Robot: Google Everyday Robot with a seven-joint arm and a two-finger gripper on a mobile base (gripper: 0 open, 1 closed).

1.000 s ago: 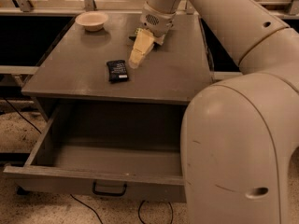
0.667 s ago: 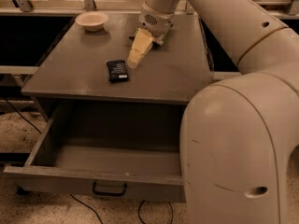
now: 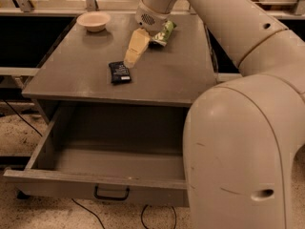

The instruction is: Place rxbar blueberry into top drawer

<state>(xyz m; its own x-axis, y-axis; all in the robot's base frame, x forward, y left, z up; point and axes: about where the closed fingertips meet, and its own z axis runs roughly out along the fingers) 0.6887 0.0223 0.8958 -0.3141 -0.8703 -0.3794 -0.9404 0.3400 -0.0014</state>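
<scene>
Camera view shows you the tool (image 3: 131,61) has shifted slightly left, just beside the rxbar blueberry (image 3: 119,72) lying ungrasped on the desk (image 3: 167,78) above the open top drawer (image 3: 71,185); how far the tool is open, you cannot tell.

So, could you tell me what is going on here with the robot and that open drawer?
The robot's arm reaches over the grey cabinet top, its tool poised at the far edge of the rxbar blueberry, which lies flat there, not yet picked up. Whether they touch, I cannot tell. The top drawer below is pulled open and looks empty. A pale bowl sits at the back left and a green chip bag just behind the tool.
</scene>
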